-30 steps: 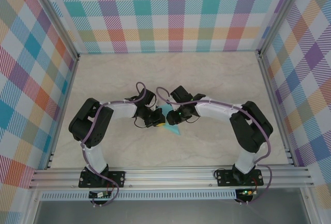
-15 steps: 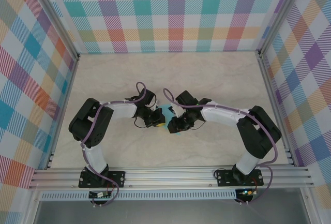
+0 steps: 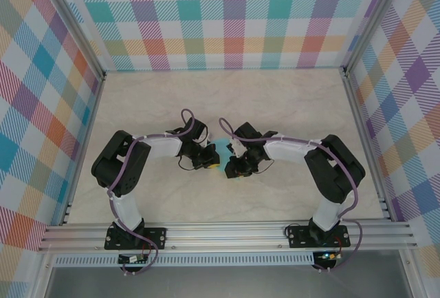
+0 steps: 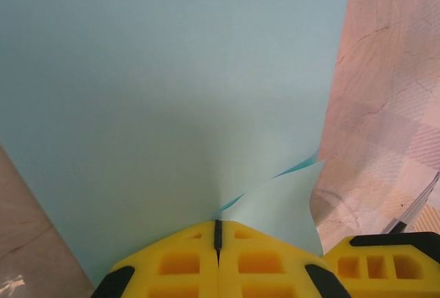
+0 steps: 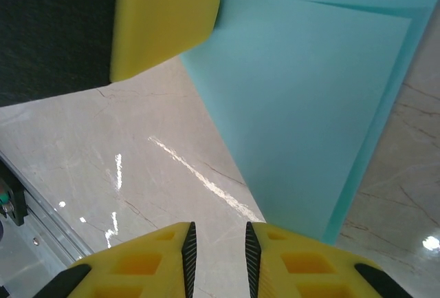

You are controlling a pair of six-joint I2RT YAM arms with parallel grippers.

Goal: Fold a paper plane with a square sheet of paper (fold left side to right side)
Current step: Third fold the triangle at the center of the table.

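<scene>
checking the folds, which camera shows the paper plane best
Right wrist: the paper plane shows its layered edges clear against the table. Left wrist is too close, a flat turquoise sheet clamped in the left fingers. Top external gives a small sliver of it.

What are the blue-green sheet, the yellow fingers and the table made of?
The paper plane looks like thin matte paper: flat, sharply edged, curling where it is pinched. The yellow fingers look like moulded plastic or foam, with square hollows; I cannot tell which. The table looks like glossy marble-patterned stone or laminate: veins and bright reflections.
</scene>
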